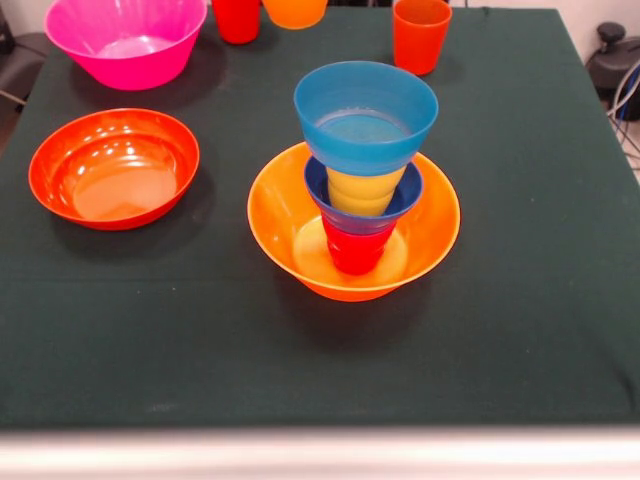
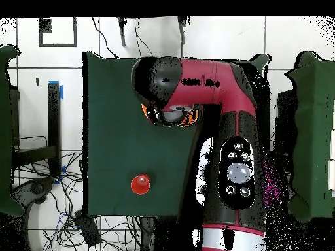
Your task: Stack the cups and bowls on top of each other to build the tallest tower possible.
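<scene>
While the arm [image 2: 196,82] covers the tower from overhead, I see no gripper in either view, so I cannot tell its state. Near table centre, the tower stands in the big yellow-orange bowl [image 1: 354,222]: red cup [image 1: 357,248], small dark blue bowl [image 1: 363,195], yellow cup [image 1: 365,192], light blue bowl [image 1: 366,116] on top. My concern is that top bowl: it is wider than the cup beneath, so an off-centre placement could tip it. Spare cups [image 1: 421,34] wait at the far edge.

The red and black arm [image 2: 209,91] bends in an elbow over the table.
</scene>
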Controlling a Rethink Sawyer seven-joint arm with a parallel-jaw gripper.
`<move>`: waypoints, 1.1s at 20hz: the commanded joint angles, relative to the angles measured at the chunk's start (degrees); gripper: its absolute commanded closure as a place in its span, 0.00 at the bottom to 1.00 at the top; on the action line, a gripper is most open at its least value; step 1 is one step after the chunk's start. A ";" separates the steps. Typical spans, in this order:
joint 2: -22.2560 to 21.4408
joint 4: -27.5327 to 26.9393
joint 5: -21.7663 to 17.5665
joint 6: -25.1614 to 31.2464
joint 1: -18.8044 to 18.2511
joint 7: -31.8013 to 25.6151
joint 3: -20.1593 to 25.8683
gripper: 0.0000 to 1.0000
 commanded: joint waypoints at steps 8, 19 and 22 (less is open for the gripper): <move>6.48 -2.33 2.33 -0.34 2.53 11.54 2.31 1.00; 10.36 -8.31 2.57 0.44 4.30 13.63 1.88 1.00; 10.65 -8.93 2.44 0.64 4.53 13.58 1.74 1.00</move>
